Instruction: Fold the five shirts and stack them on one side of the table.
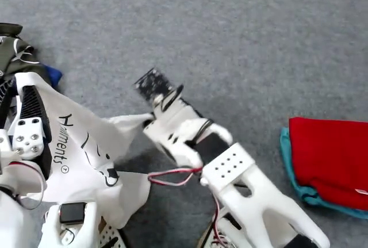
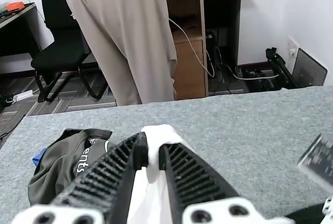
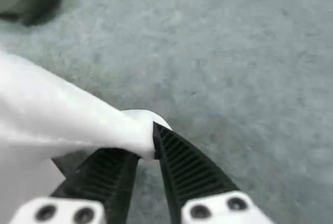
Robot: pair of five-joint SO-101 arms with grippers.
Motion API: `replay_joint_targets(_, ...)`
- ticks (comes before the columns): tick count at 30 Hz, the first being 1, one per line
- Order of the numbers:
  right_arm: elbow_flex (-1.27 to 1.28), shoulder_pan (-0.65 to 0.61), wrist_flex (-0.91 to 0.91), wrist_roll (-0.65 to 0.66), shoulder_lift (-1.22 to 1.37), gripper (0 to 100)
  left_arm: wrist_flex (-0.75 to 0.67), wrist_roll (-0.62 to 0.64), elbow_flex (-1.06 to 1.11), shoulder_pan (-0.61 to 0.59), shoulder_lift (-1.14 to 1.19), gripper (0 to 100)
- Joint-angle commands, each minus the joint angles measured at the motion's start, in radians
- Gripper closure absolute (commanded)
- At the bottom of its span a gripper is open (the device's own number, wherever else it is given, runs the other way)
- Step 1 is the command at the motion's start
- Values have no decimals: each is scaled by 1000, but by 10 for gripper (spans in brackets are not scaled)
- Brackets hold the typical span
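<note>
The white cloth shirt (image 1: 86, 144) with black letters (too crumpled to read) is over the near side of the grey felt table (image 1: 230, 41). The left gripper (image 2: 152, 143) is clamped on one fold, the right gripper (image 3: 147, 146) on another. The left wrist view shows a crumpled dark green shirt (image 2: 67, 156) just beside it. A folded red shirt (image 1: 330, 161) tops a teal one (image 1: 294, 186) at the right edge.

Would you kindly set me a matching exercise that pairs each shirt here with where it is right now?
Shirts:
1 white shirt
2 red shirt
3 teal shirt
4 dark shirt

Places:
A bunched at the left edge of the table
B underneath the red shirt
C pinched by the left gripper and the right gripper
D folded, lying on top at the right

Pairs: 1-C; 2-D; 3-B; 4-A
</note>
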Motion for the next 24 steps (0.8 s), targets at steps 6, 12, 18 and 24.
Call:
replay_joint_targets(6,-429,153,278,-2,-22,994,-37,-2,5,-8,4,981)
replay_joint_targets(12,-773,234,439,0,-21,994,-172,-2,57,-6,16,981)
replay_joint_targets(18,-1187,260,646,2,-16,994,-157,0,97,-8,18,981)
replay_joint_targets(24,-1546,292,740,21,-2,995,-147,46,92,-5,24,981)
